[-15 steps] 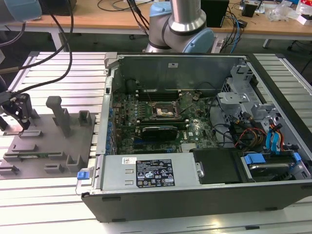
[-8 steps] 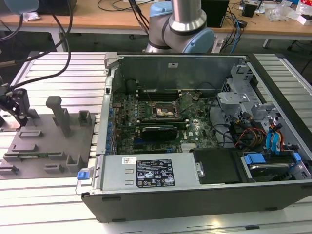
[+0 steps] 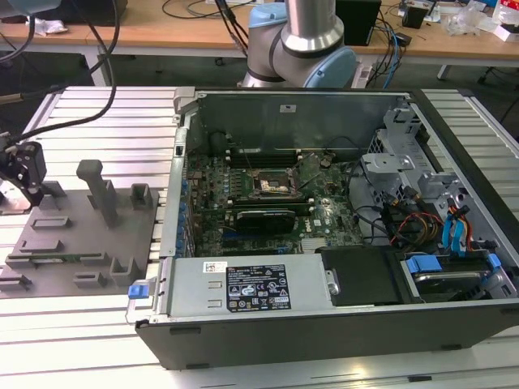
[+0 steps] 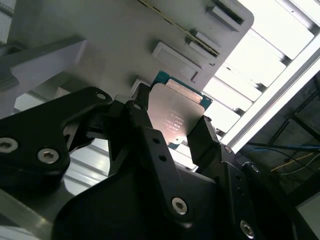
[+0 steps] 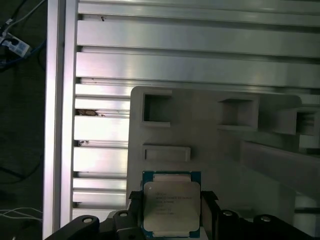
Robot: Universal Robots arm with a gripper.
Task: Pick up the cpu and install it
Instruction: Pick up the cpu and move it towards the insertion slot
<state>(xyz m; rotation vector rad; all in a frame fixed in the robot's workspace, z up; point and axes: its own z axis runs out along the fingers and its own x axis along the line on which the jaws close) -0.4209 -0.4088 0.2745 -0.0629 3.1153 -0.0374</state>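
Observation:
The cpu (image 4: 172,117) is a thin square chip with a pale silver top on a green board. It sits between the two black fingers of my gripper (image 4: 174,112), which press on its opposite edges. In the first wrist view the cpu (image 5: 171,205) lies over the edge of the large grey tray (image 5: 210,145), with my gripper (image 5: 171,200) shut on it. In the exterior view my gripper (image 3: 20,182) hangs at the far left, over the left end of the grey tray (image 3: 81,235). The black socket frame (image 3: 272,185) lies on the motherboard inside the open computer case (image 3: 324,324).
Upright blocks (image 3: 99,188) rise from the tray. The case has a power supply (image 3: 251,288) along its near side and drive cages with cables (image 3: 430,219) at the exterior view's right. The arm's base (image 3: 300,49) stands behind the case. Slotted aluminium table rails (image 5: 190,65) surround the tray.

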